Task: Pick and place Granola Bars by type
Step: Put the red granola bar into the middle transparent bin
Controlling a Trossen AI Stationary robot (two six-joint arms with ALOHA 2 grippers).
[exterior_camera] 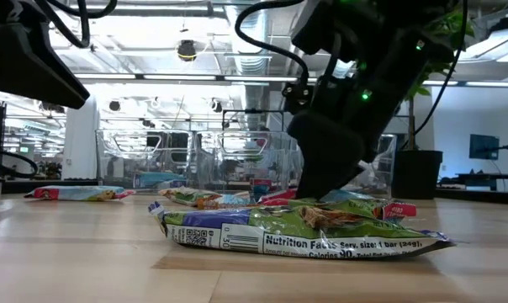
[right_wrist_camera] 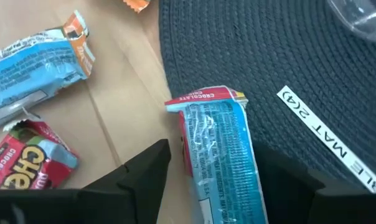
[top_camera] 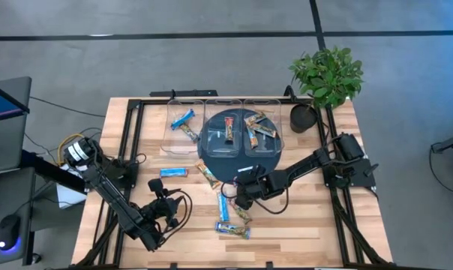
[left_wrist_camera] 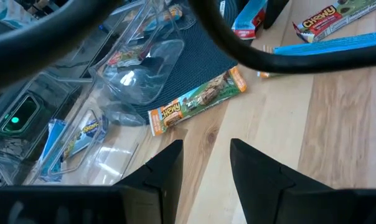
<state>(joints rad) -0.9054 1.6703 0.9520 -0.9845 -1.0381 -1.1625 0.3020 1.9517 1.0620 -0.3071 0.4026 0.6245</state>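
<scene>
Three clear bins [top_camera: 225, 124] stand at the far side, partly on a dark round mat [top_camera: 211, 154]. They hold blue, red-dark and orange-brown Granola Bars. Loose bars lie on the wood: a blue one [top_camera: 174, 172], an orange-brown one [left_wrist_camera: 197, 99] at the mat's edge, and others [top_camera: 234, 229] nearer the front. My right gripper [right_wrist_camera: 216, 155] is open, low over a blue-and-red bar [right_wrist_camera: 220, 134] whose far end rests on the mat, with one finger on each side of it. My left gripper [left_wrist_camera: 205, 149] hovers open at the front left, holding nothing.
A potted plant [top_camera: 325, 75] stands at the far right corner. Black frame rails [top_camera: 129, 142] run along both sides of the table. A white label strip [right_wrist_camera: 322, 134] lies on the mat. A green-brown bar [exterior_camera: 304, 231] lies nearest the front edge.
</scene>
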